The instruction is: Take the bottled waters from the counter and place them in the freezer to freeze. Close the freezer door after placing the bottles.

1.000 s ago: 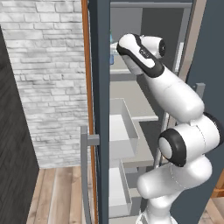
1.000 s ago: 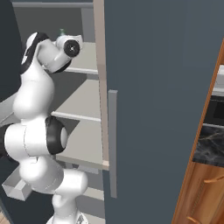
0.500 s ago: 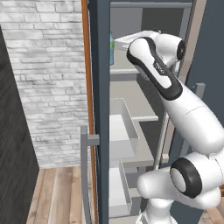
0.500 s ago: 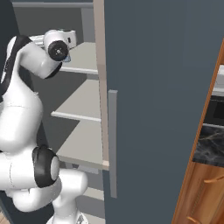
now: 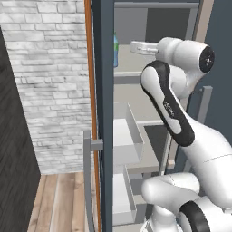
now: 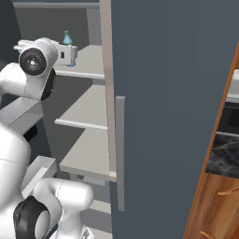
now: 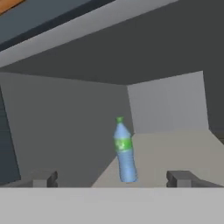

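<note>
A bluish bottled water [image 7: 125,154] with a green cap stands upright on the freezer's upper grey shelf [image 7: 175,148], near its left front corner. My gripper [image 7: 111,179] hangs open in front of it and a little back from it, nothing between its fingertips [image 7: 43,178]. From the left base view the gripper [image 5: 134,45] is at upper-shelf height, just right of the bottle [image 5: 115,50]. The right base view has the bottle [image 6: 67,39] on that shelf behind my hand. The freezer door [image 5: 106,136] stands wide open, edge-on, its grey bar handle [image 5: 88,181] facing left.
White bins [image 5: 129,133] sit on the inside of the open door, below my arm. Lower grey shelves [image 6: 88,107] run under the top one. The plain slate-blue door [image 6: 172,116] is shut. Black marble counter [image 6: 224,154] and wooden cabinets [image 6: 219,205] lie far right. A brick wall [image 5: 50,81] stands left.
My hand has drawn back from the bottle, to the right in the left base view, and the arm has folded lower. The bottle stays on the shelf.
</note>
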Robot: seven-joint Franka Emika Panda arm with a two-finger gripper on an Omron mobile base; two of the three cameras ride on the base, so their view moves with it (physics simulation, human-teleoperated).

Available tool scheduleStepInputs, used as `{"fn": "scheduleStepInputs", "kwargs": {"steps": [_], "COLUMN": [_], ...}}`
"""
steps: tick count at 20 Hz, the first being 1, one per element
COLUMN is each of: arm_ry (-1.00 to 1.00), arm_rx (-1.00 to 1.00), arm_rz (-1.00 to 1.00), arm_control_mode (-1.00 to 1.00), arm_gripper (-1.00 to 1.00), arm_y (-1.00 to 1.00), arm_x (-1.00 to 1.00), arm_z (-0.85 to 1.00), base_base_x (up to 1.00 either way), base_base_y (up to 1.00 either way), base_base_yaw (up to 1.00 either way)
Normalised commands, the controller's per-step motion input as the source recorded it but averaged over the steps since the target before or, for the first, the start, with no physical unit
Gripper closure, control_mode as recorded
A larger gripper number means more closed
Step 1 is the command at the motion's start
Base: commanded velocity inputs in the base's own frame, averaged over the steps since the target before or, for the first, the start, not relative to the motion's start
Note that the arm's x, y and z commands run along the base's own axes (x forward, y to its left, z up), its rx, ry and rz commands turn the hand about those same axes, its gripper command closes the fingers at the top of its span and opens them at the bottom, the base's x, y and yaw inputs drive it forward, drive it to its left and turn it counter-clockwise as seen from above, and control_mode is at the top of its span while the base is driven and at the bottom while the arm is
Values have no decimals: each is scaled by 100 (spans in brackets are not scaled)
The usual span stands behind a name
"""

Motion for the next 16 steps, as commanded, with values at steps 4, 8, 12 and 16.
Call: {"fn": "scheduleStepInputs", "kwargs": {"steps": [4, 8, 12, 16], "arm_ry": [43, 38, 10, 0], "arm_rx": [0, 1, -7, -1], "arm_rz": [-14, -14, -1, 0], "arm_control_mode": [-100, -100, -100, 100], "arm_gripper": [-100, -100, -100, -100], "arm_y": [-1, -22, -41, -30], "arm_x": [-100, -100, -100, -50], "arm_z": [-69, -81, -100, -50], "base_base_x": [0, 0, 0, -50], "base_base_y": [0, 0, 0, -50], "base_base_yaw": [0, 0, 0, 0]}}
